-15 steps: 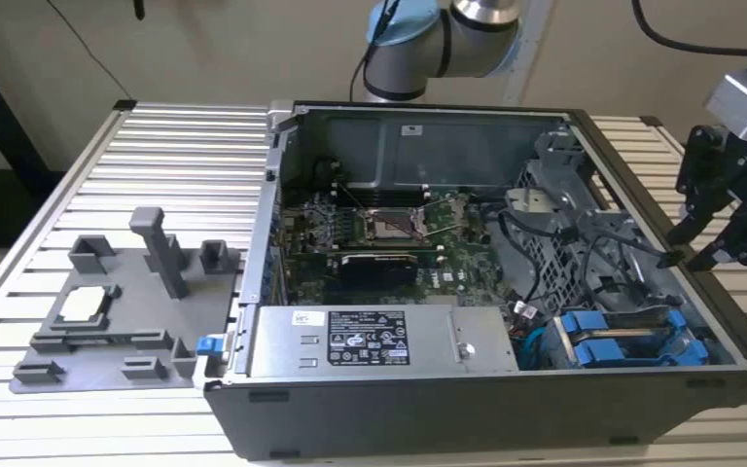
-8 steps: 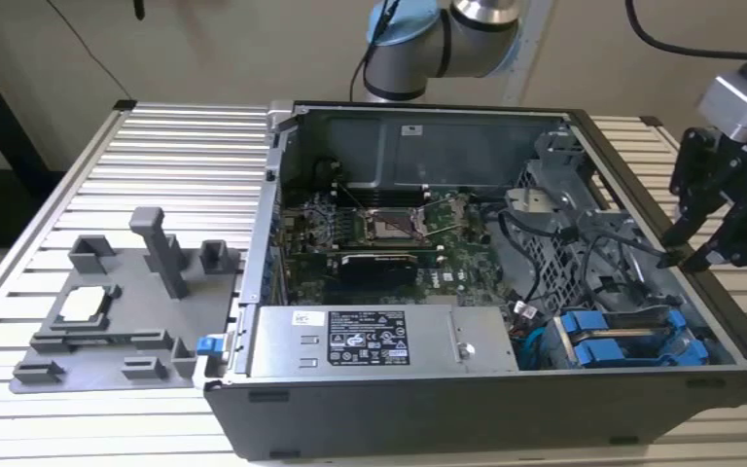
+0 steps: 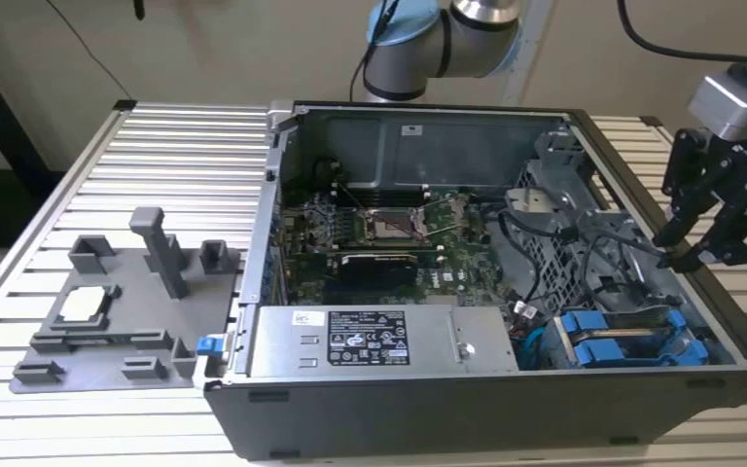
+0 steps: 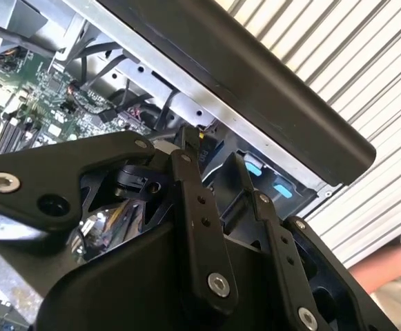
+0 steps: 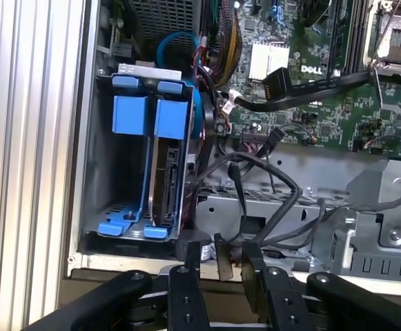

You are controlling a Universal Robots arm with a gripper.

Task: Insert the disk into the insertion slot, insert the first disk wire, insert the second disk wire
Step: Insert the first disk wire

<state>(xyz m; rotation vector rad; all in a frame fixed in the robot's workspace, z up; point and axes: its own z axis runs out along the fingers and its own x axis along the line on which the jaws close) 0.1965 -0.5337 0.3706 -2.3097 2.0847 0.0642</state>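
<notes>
Gripper (image 5: pixel 221 254) hovers at case (image 5: pixel 117 265) edge; part open. Disk (image 5: pixel 165 181) in blue carrier sits in slot (image 5: pixel 98 172) just ahead of it, so step 1 looks done. Black wires (image 5: pixel 277 185) lie loose nearby, prob. both still unplugged.

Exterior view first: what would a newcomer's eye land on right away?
The open computer case on the slatted table draws the eye first, with its green board bare. Next come the bright blue carriers standing in the insertion slot, at the case's corner toward the exterior view's lower right. The black pincer hangs over the case's edge at the exterior view's right.
</notes>
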